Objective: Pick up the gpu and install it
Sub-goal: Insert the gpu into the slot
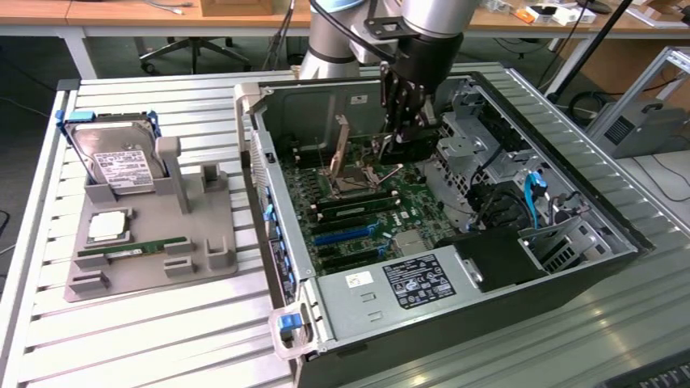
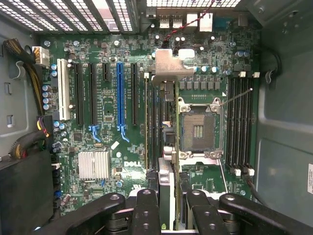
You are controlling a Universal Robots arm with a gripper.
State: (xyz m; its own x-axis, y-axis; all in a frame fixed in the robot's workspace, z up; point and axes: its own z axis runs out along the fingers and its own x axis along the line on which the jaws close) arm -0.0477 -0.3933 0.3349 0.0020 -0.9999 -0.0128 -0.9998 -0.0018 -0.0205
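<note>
Status from my end. The arm reaches down into the open PC case (image 1: pixel 603 242), which lies on its side on the slatted counter (image 1: pixel 161 339). The pincer (image 1: pixel 402 129) is low over the motherboard (image 2: pixel 215 176), toward the far end of the case in the exterior view.

The pincer is grasping the gpu (image 2: pixel 168 132). On the wrist view I see the card edge-on, sandwiched between the two inner fingers (image 2: pixel 146 210). Its silvery bracket (image 2: pixel 171 61) is at the end farthest from the fingers. The card stands on edge, square to the board. It sits over the strip between the open CPU socket (image 2: pixel 198 129) and the bank of memory slots (image 2: pixel 151 122) next to it. The blue expansion slot (image 2: pixel 120 93) and the black ones flanking it lie on the other side of that bank, and the card is apart from them. I'm looking straight down the card, so I cannot tell if its lower edge touches the board or hangs just above it.

On the exterior view's left, a grey parts fixture (image 1: pixel 205 234) sits on the counter, well apart from the case. A hard drive (image 1: pixel 116 166) stands tilted at the fixture's far end. A square chip (image 1: pixel 108 228) lies flat nearer the camera, and a green memory stick (image 1: pixel 135 249) lies in its groove just beside the chip. A labelled power supply (image 1: pixel 405 283) sits in the near end of the case.
</note>
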